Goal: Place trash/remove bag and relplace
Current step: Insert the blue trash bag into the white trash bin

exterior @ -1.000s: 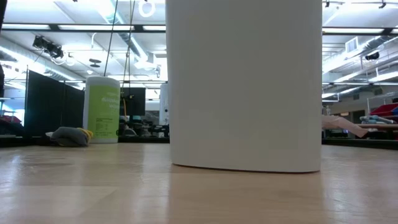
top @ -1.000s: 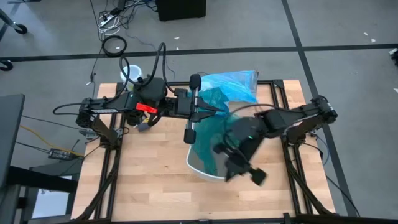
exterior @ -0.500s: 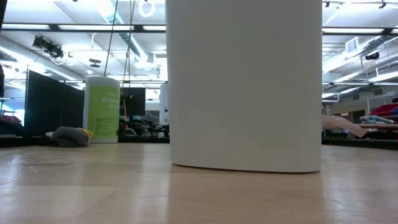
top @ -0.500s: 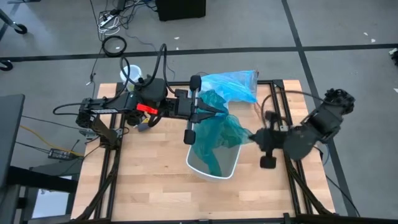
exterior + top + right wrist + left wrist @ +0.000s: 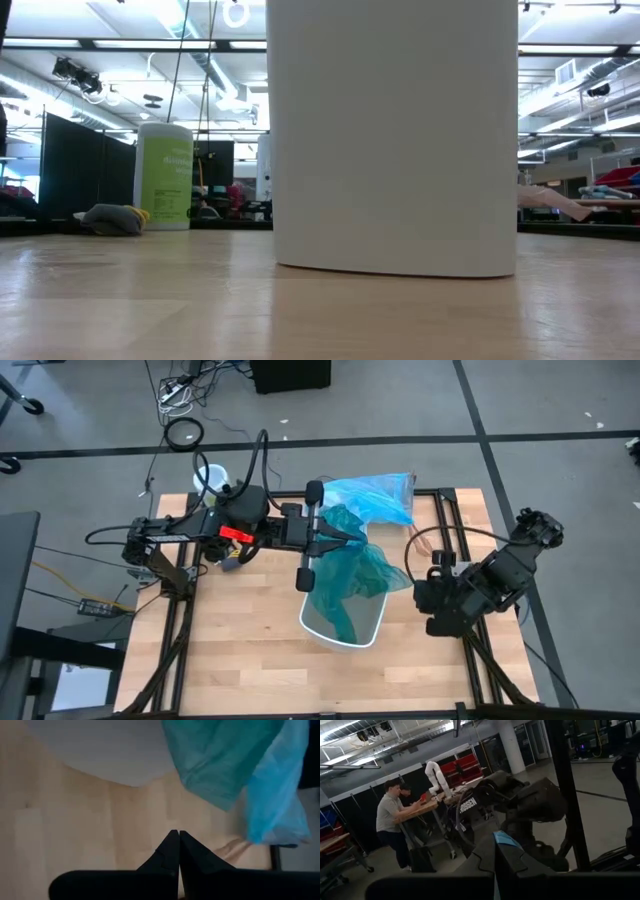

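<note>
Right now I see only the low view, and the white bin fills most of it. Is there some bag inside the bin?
Observer: Yes. A teal-green bag hangs into the bin and drapes over its rim.
Operator: Does some tool hold this bag?
Observer: The left tool is shut on the bag's upper edge, above the rim.
Operator: And where is the right tool?
Observer: The right tool is shut and holds nothing. It is over the bare table, to the right of the bin.
</note>
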